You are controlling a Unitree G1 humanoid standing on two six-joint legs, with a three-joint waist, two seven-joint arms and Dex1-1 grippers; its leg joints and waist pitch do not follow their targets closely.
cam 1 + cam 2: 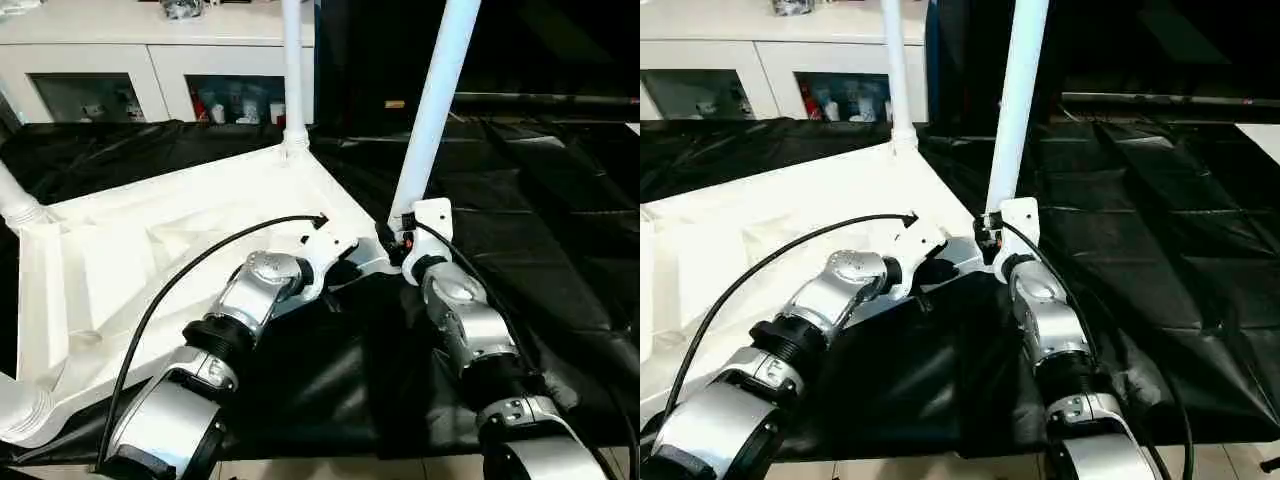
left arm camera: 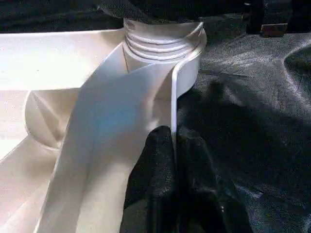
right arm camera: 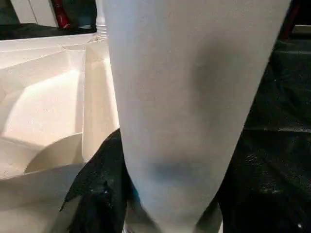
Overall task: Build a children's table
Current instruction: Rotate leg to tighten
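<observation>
One leg (image 1: 432, 110) stands near-upright, top leaning right, in right claw (image 1: 402, 237).

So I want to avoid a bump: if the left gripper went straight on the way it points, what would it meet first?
Most likely the threaded corner socket ahead of the left gripper, whose jaws are shut on the tabletop's rim. Depth is hard to judge.

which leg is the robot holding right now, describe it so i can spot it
Find the upside-down white tabletop lying on the black sheet. At its near right corner, a long white leg rises, leaning right, with the right gripper closed round its base. Unlike the leg at the far corner, which stands straight in its socket with nothing touching it, this one is tilted and gripped.
</observation>
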